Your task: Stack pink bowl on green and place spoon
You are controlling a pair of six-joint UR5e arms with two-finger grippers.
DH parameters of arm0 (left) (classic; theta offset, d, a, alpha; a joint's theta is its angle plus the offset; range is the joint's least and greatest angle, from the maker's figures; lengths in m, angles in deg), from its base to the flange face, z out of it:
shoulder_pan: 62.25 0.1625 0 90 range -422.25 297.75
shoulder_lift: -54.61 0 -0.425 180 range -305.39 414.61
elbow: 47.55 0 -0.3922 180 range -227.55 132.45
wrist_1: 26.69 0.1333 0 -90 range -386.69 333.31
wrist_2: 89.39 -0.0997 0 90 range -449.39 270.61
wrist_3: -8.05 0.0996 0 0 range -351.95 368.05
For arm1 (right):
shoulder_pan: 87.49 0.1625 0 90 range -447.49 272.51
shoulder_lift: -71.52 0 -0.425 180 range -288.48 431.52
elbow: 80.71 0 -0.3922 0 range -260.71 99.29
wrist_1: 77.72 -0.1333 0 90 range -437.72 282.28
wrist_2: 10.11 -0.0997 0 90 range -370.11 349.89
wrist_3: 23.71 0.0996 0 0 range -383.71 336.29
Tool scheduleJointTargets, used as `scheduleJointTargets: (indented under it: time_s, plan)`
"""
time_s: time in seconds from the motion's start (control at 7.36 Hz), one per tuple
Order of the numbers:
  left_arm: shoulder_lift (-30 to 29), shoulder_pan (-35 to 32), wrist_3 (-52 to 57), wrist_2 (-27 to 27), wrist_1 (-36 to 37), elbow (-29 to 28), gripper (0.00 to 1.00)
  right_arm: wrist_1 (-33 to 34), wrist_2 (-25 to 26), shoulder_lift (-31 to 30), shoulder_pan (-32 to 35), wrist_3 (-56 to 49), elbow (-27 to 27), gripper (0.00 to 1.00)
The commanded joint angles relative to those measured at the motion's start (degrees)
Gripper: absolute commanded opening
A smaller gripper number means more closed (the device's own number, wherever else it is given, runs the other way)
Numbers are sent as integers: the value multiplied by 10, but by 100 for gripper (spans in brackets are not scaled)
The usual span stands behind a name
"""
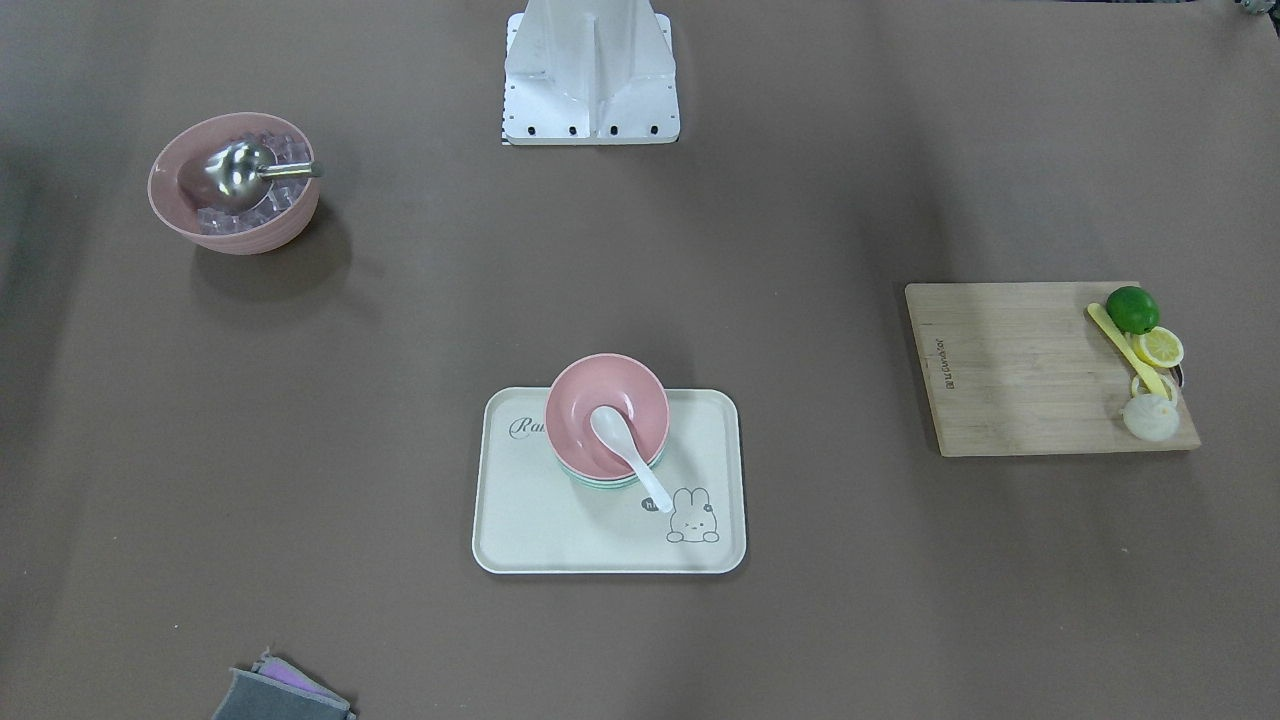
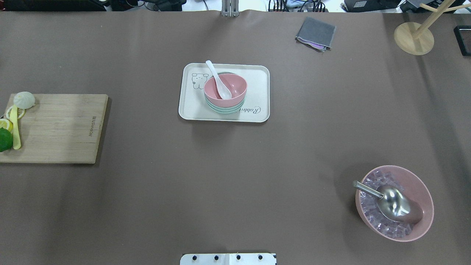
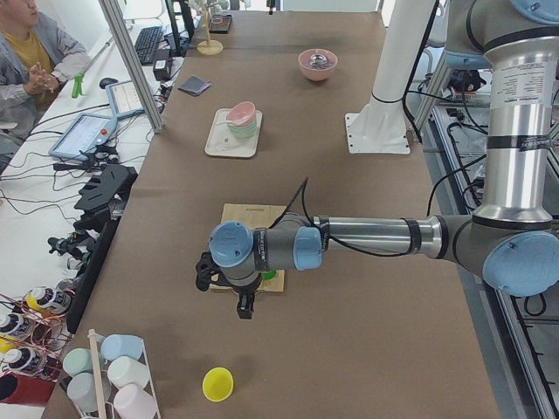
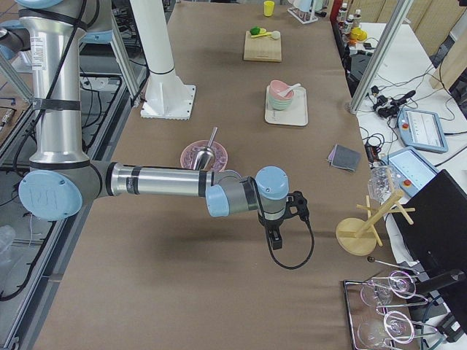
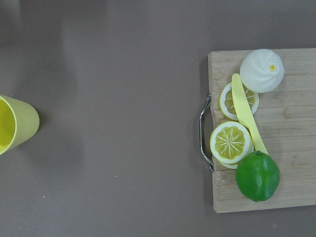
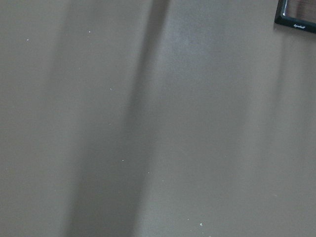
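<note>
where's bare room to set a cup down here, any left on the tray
Widest: the table between the tray, the cutting board and the ice bowl. On the tray, the strip to the robot's right of the stacked bowls is bare; the other side lies under the spoon handle. The board is bare except its left end, crowded with fruit.

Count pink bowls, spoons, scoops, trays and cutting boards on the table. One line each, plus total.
Pink bowls: 2 (small pink bowl on the tray, large pink bowl with ice)
White spoon: 1
Metal scoop: 1
Tray: 1
Cutting board: 1
Total: 6
</note>
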Motion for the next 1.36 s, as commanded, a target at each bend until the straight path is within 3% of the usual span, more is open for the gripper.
scheduleJointTargets:
  time_s: [0.0, 1.22]
  plan:
    - [0, 0, -5, -2, -36, -6, 98, 0, 18, 1, 0, 0, -1, 100]
    - [9, -2, -16, 3, -37, 30, 98, 0, 12, 1, -1, 32, -11, 100]
